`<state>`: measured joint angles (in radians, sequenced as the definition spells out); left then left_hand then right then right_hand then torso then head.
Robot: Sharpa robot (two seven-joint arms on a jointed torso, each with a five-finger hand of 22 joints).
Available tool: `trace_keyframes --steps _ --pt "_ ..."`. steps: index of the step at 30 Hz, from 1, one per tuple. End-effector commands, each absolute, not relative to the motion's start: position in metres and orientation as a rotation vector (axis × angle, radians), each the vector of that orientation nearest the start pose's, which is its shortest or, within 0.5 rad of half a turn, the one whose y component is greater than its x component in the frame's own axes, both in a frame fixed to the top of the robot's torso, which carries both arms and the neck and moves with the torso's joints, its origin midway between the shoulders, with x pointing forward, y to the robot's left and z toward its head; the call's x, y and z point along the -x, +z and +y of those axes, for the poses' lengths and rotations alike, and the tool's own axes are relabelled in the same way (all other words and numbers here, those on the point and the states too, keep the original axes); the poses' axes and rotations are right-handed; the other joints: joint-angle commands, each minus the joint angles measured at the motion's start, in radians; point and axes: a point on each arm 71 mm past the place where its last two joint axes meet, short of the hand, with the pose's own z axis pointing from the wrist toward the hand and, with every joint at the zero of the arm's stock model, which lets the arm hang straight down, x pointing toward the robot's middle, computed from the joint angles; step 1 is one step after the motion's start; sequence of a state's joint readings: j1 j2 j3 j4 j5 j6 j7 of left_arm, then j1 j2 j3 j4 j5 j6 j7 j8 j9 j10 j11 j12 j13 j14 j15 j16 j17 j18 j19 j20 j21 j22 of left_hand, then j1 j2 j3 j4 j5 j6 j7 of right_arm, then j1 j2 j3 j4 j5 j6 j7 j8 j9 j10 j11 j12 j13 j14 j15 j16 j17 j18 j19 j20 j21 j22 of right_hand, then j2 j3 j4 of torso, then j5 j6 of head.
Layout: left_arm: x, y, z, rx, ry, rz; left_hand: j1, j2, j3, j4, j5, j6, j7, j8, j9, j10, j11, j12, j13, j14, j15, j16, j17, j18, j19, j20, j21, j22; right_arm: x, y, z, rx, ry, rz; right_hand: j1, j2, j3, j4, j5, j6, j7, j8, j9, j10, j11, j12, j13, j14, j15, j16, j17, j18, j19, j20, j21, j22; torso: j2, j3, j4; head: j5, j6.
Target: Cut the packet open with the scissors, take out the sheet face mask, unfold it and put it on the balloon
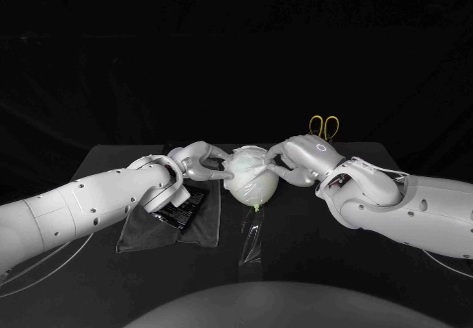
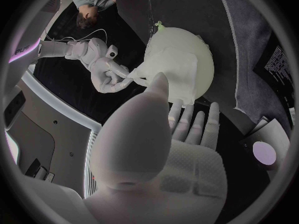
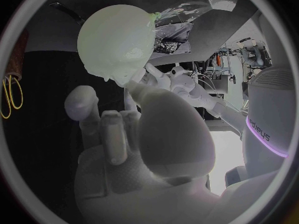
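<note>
Table: black, carrying everything listed below.
Left hand: at the balloon's far end on its left side, fingers stretched out to the mask edge. It only touches the sheet and does not pinch it.
Right hand: mirrors it on the right side. In the left wrist view its fingertips are closed on a flap of the mask, pulled out sideways.
Cloth: dark, flat, near the left arm.
Balloon: pale, egg-shaped, lying centre-table between the hands. Its long axis runs away from the robot, greenish knot at the near end.
Sheet face mask: white, damp-looking, wrinkled. It is draped over the balloon's far, upper half and bunched rather than smooth.
Packet: dark, on the cloth, just left of the balloon.
Clear plastic strip: lies from the knot toward the robot.
Scissors: yellow handles, at the far edge behind the right hand.
Deciding relation: the mask sits directly between the hands, both about equally near. Spreading it probably means drawing each side outward, across the long axis.
</note>
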<state>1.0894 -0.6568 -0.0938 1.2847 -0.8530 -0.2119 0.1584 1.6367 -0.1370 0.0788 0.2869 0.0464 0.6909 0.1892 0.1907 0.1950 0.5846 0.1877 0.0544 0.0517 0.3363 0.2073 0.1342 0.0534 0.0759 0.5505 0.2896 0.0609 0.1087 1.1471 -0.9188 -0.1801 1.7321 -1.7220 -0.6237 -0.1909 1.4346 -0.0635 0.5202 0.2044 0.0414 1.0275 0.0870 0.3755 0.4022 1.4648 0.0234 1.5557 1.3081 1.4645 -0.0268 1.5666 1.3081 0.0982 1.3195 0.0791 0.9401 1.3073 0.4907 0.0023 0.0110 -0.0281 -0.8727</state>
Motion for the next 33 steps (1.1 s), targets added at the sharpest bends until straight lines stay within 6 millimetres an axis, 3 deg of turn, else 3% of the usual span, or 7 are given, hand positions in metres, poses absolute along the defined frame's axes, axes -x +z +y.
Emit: trace_keyframes --steps 1,9,29,33 --pt "-0.487 -0.274 0.165 0.313 -1.115 1.923 0.002 0.009 -0.003 0.001 0.001 -0.007 0.030 -0.004 0.001 -0.010 0.000 -0.005 -0.001 -0.003 0.002 -0.004 -0.001 -0.011 -0.004 0.001 -0.001 -0.001 -0.408 -0.217 -0.181 0.316 0.660 1.483 -0.008 0.000 0.004 0.003 0.007 0.006 -0.003 0.015 0.032 0.098 -0.007 0.006 0.254 0.106 -0.008 0.004 0.263 0.012 0.006 -0.004 0.006 0.109 0.000 -0.0003 0.0002 -0.002 0.000" --pt "-0.487 -0.274 0.165 0.313 -1.114 1.923 0.002 0.009 -0.003 0.001 0.001 -0.007 0.030 -0.004 0.001 -0.010 0.000 -0.005 -0.001 -0.003 0.002 -0.004 -0.001 -0.011 -0.004 0.001 -0.001 -0.001 -0.401 -0.221 -0.188 0.326 0.644 1.515 -0.009 -0.001 0.004 0.005 0.007 0.006 -0.003 0.017 0.033 0.098 -0.008 0.006 0.254 0.106 -0.009 0.004 0.263 0.012 0.005 -0.004 0.006 0.109 0.000 -0.0002 -0.0003 -0.007 0.000" --pt "-0.487 -0.275 0.164 0.313 -1.113 1.924 0.002 0.009 -0.003 0.001 0.001 -0.007 0.030 -0.004 0.001 -0.010 0.000 -0.005 -0.001 -0.003 0.002 -0.004 -0.001 -0.011 -0.004 0.001 -0.001 -0.001 -0.409 -0.238 -0.204 0.316 0.587 1.544 -0.014 -0.007 0.003 0.010 0.007 0.002 -0.006 0.022 0.035 0.087 -0.009 -0.007 0.241 0.106 -0.010 0.004 0.263 0.014 0.000 -0.005 -0.009 0.106 0.000 0.0000 -0.0001 -0.025 0.000" --pt "-0.487 -0.275 0.164 0.313 -1.113 1.924 0.002 0.009 -0.003 0.001 0.001 -0.007 0.030 -0.004 0.001 -0.010 0.000 -0.005 -0.001 -0.003 0.002 -0.004 -0.001 -0.011 -0.004 0.001 -0.001 -0.001 -0.411 -0.240 -0.207 0.309 0.589 1.553 -0.009 -0.043 -0.005 -0.001 0.007 -0.018 -0.005 0.023 0.037 0.075 -0.010 -0.021 0.228 0.106 -0.011 0.004 0.263 0.017 -0.007 -0.006 -0.025 0.103 0.001 0.0002 0.0006 -0.028 0.000"
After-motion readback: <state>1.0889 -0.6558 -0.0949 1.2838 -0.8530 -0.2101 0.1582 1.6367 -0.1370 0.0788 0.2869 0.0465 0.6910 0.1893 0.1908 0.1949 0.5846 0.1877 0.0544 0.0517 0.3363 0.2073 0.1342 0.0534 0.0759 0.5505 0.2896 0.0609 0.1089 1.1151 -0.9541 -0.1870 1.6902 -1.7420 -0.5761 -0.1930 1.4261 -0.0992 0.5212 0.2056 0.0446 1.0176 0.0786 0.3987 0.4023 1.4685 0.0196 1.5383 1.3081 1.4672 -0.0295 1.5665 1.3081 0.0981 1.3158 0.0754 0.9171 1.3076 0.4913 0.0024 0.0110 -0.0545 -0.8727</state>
